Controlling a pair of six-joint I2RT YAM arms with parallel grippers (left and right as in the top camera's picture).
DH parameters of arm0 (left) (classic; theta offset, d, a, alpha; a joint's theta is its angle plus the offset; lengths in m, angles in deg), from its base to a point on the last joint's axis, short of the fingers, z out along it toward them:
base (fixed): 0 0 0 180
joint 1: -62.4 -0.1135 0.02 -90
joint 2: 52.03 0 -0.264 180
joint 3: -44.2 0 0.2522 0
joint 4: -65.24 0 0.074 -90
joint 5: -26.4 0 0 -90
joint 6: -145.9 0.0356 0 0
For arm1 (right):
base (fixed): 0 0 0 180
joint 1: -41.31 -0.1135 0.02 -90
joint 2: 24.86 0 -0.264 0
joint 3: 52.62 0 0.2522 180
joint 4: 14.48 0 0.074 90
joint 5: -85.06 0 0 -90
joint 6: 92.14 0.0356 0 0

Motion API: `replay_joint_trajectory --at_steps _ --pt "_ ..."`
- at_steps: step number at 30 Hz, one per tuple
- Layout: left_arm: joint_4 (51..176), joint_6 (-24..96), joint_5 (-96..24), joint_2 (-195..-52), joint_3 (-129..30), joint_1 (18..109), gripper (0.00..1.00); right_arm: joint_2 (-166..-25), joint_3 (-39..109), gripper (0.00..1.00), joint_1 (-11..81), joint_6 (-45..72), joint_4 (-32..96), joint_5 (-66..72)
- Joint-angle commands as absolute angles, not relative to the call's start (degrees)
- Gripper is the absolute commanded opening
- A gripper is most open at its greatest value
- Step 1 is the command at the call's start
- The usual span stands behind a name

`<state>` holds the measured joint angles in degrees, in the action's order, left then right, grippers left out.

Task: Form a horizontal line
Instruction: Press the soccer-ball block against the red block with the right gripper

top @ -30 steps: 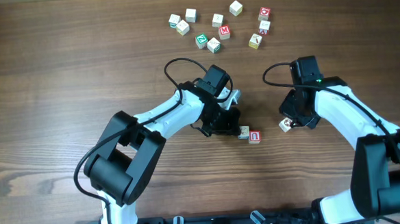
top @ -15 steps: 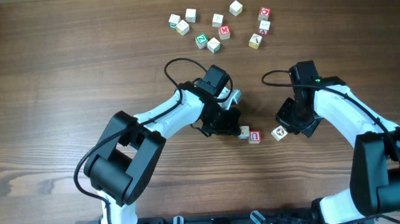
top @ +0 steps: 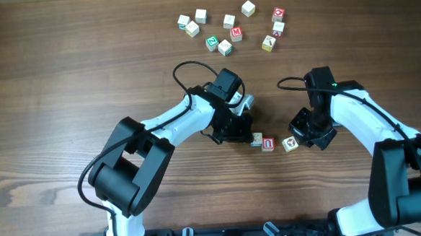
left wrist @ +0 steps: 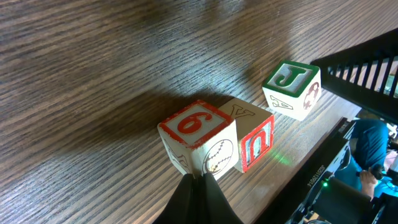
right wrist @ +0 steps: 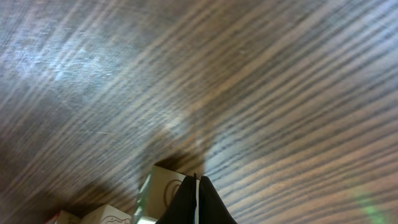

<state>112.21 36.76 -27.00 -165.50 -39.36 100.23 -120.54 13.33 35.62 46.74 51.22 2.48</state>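
A red-edged wooden cube with a 6 touches a red letter cube on its right. A green J cube sits apart, farther right.

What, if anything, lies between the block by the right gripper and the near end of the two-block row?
Nothing visible does. Only a strip of bare table separates the green J block from the row's end block.

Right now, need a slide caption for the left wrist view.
Red 6 block and red-lettered block side by side, green J block just apart, on wood table.
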Motion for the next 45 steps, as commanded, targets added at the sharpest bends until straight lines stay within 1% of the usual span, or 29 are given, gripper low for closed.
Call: replay_joint_trajectory --at_steps 1,9,31,39,41,45 --pt "112.17 37.46 -25.69 -166.26 -40.27 100.38 0.04 -121.02 13.96 0.04 35.75 49.08 52.58 2.02" --pt "112.17 37.44 -25.69 -166.26 -40.27 100.38 0.04 -121.02 13.96 0.04 35.75 49.06 52.88 8.33" --pt "112.19 37.46 -25.69 -166.26 -40.27 100.38 0.04 -121.02 13.96 0.04 35.75 48.38 51.35 16.16" --pt "112.19 37.46 -25.69 -166.26 -40.27 100.38 0.04 -121.02 13.96 0.04 35.75 47.49 50.22 15.22" --pt "112.19 37.46 -25.71 -166.26 -40.27 100.38 0.04 -121.02 13.96 0.04 35.75 47.46 49.89 12.9" --pt "112.21 37.44 -25.69 -166.26 -40.27 100.38 0.04 -121.02 13.96 0.04 35.75 47.46 47.26 3.92"
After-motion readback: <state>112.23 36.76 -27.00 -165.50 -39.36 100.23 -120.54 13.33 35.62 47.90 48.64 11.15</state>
